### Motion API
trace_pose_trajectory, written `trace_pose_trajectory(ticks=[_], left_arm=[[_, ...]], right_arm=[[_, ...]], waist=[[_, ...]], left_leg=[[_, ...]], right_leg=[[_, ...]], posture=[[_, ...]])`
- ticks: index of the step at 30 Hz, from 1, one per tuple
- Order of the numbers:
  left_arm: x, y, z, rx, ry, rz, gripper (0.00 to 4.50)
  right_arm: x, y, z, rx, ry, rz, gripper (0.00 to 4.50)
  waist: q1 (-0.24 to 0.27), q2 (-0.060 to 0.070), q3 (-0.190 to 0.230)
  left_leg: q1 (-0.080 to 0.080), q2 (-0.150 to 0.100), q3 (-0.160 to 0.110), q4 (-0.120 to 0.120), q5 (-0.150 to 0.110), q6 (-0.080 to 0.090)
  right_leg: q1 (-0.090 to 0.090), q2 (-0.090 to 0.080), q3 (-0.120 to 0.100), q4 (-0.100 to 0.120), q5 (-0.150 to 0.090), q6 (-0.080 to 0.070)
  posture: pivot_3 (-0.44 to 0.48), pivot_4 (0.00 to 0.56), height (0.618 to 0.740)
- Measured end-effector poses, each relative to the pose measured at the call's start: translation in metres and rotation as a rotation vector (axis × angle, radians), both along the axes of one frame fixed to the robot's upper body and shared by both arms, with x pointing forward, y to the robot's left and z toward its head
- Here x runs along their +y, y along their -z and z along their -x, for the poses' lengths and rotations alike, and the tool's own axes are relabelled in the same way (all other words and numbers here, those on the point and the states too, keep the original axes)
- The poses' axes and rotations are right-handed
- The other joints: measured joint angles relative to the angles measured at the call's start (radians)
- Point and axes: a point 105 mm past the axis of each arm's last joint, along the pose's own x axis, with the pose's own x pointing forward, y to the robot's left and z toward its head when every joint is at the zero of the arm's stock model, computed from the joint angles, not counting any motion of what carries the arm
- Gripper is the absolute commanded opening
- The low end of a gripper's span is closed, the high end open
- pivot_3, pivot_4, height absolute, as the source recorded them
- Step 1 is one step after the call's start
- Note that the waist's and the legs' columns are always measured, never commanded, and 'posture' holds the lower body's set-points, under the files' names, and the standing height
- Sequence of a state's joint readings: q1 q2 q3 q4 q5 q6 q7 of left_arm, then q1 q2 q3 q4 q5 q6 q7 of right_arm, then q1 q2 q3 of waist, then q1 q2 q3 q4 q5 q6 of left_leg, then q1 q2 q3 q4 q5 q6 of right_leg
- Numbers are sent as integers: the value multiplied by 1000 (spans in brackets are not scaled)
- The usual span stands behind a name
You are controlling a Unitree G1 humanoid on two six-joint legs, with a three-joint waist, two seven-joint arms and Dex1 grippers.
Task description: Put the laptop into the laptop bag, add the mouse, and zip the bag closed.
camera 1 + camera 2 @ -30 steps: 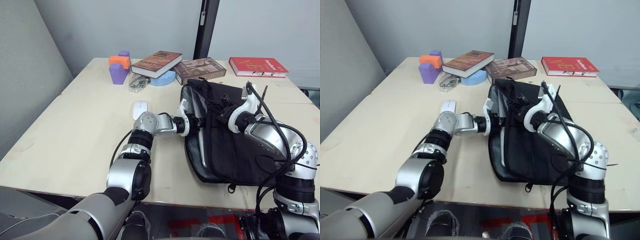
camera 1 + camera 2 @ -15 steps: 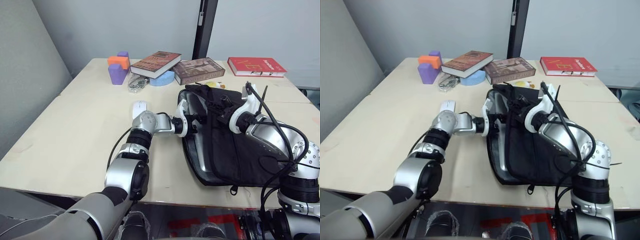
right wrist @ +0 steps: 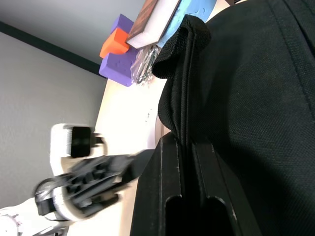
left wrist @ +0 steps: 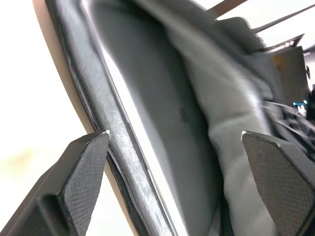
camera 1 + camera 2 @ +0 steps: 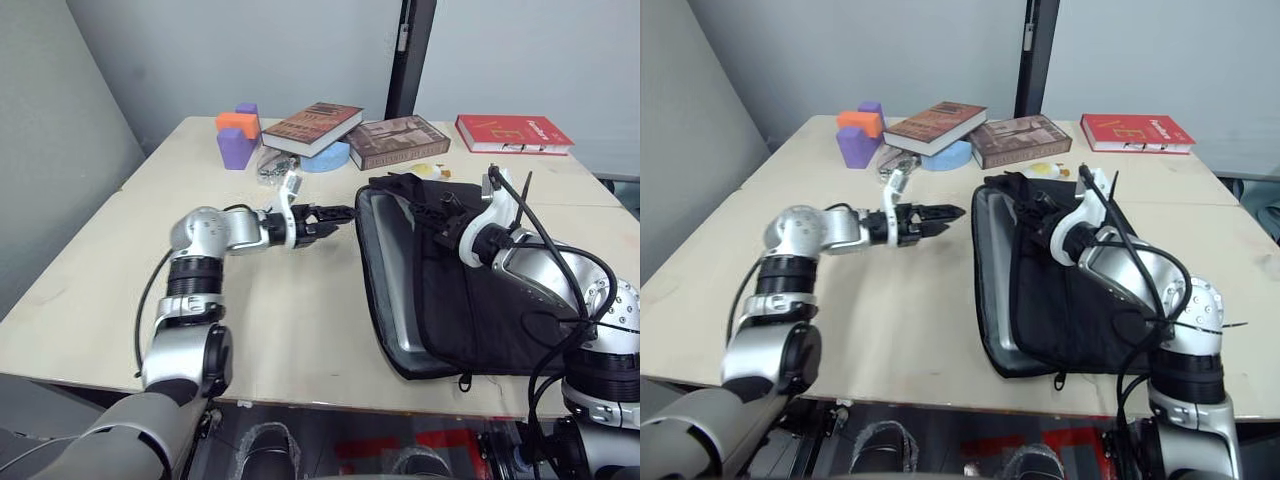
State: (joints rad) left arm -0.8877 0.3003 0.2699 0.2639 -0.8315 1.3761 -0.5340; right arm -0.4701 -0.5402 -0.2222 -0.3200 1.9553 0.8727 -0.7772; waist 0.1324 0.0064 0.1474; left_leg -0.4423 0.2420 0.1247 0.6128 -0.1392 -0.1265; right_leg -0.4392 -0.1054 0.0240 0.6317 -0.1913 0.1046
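Observation:
The black laptop bag (image 5: 470, 300) lies on the right half of the table with its left side gaping. The silver-grey laptop (image 5: 386, 290) sits inside it, showing as a pale strip along the opening and as a grey face (image 4: 162, 108) in the left wrist view. My right gripper (image 3: 186, 145) is shut on a fold of the bag's upper flap (image 5: 440, 205) and holds it up. My left gripper (image 5: 335, 215) hovers open just left of the bag's mouth, pointing at it, with nothing between its fingers (image 4: 78, 177). The mouse is hidden behind my left arm.
Along the table's far edge stand purple and orange blocks (image 5: 238, 135), a clear plastic packet (image 5: 275, 165), a book on a blue disc (image 5: 314, 127), a second book (image 5: 398, 140) and a red book (image 5: 512, 132). A small yellow-white item (image 5: 432, 170) lies behind the bag.
My left gripper has opened and pulled back leftward out of the bag's mouth. The laptop stays inside, and the right gripper keeps its hold on the flap.

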Motion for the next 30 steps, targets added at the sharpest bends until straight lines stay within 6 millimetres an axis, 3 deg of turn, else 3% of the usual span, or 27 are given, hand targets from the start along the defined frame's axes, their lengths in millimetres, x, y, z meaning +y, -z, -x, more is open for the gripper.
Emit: trace_pose_trajectory(ticks=[4,5,9,13,16,20,26,30], left_arm=[[27,-21,30,-239,81,-43,4473],[36,-26,37,-297,100,-51,4500],[61,-34,56,-463,146,-84,4500],[81,-24,59,-463,117,-91,4500],[109,-18,59,-468,41,-119,4500],[136,-15,61,-485,-17,-190,4500],[182,-10,63,-460,-109,-323,4500],[198,-14,65,-477,-126,-378,4500]], right_arm=[[1,6,-5,-29,-24,81,0],[2,11,-7,-26,-36,91,744],[13,17,-7,-75,-131,92,2048],[24,15,0,-143,-241,105,3501],[23,13,6,-198,-306,155,4460],[3,10,13,-247,-369,276,4488],[-59,-9,35,-343,-429,498,4488],[-81,-8,51,-362,-523,597,4488]], waist=[[-12,0,0],[-16,0,0],[-19,0,0],[-24,0,0],[-26,0,0],[-21,0,-1],[-2,-1,-1],[0,-1,-1]], left_leg=[[1,1,0,-1,0,-1],[1,1,0,-1,0,-1],[2,1,0,-1,0,-1],[4,1,0,-1,1,-2],[5,2,0,-1,1,-3],[5,2,0,-1,1,-3],[6,2,1,-2,1,-2],[7,3,1,0,-2,4]], right_leg=[[0,1,0,0,-1,-2],[0,1,0,0,-3,-5],[1,0,0,1,-4,-7],[1,1,0,4,-5,-8],[0,1,0,6,-6,-9],[1,1,0,6,-6,-9],[1,1,1,5,-7,-10],[1,2,1,8,-8,-13]], posture=[[0,150,725],[0,150,725],[0,150,725],[0,150,725],[0,150,725],[0,150,725],[0,150,725],[0,150,725]])
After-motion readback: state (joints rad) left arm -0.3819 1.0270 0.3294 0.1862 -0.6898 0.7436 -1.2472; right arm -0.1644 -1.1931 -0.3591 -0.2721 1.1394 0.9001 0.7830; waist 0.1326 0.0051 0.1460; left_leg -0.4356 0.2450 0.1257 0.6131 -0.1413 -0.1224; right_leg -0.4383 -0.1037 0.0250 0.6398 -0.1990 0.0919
